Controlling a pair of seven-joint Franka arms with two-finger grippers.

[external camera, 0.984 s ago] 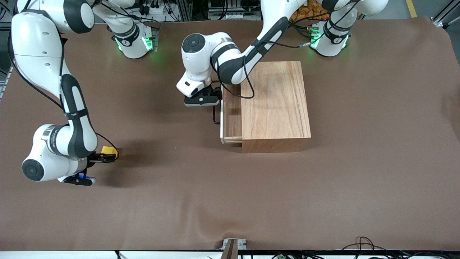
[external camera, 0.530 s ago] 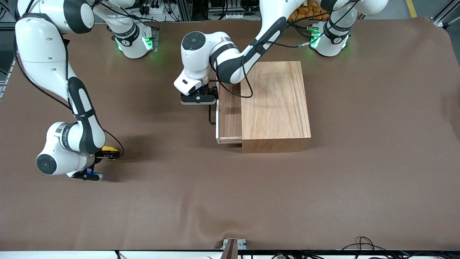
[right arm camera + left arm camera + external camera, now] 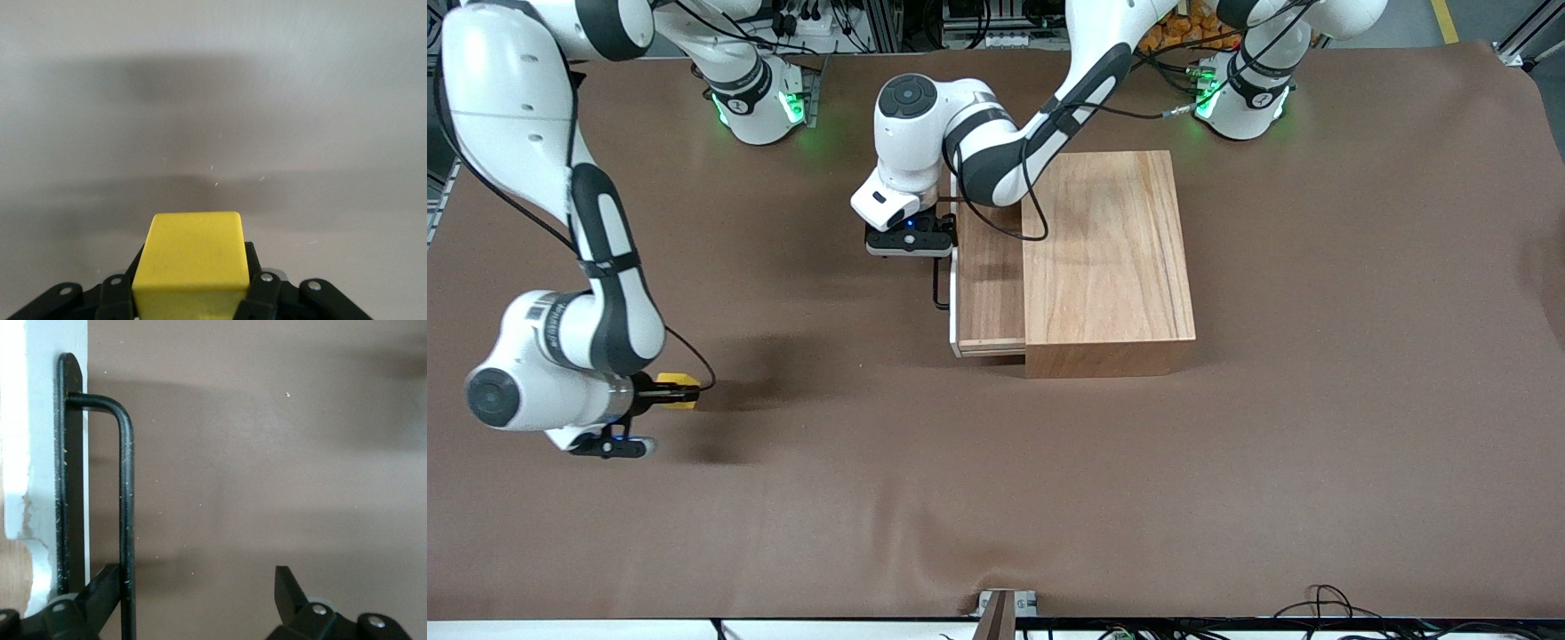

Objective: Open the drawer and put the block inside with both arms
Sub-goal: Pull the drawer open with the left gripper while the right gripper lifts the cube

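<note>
Sliding farther out of the wooden box (image 3: pixel 1107 258) than it was a second ago, the drawer (image 3: pixel 989 293) now shows a wider strip of its light-wood floor, its white front edge having shifted toward the right arm's end of the worktop (image 3: pixel 996 498). The left gripper (image 3: pixel 911 242) has moved with it; in the left wrist view its fingers (image 3: pixel 100 597) stand spread, with one hooked inside the black loop handle (image 3: pixel 125 520) and the other well clear, so the pull comes from hooking rather than squeezing. The right gripper (image 3: pixel 660 392) has its fingers closed on the block (image 3: pixel 190 257), the yellow cube seated between them, hanging just over the worktop near the right arm's end, well apart from the drawer. Compared with half a second ago that arm has swung back, away from the box. By my judgement the opening is nearly enough for the cube, and carrying it across comes next.
</note>
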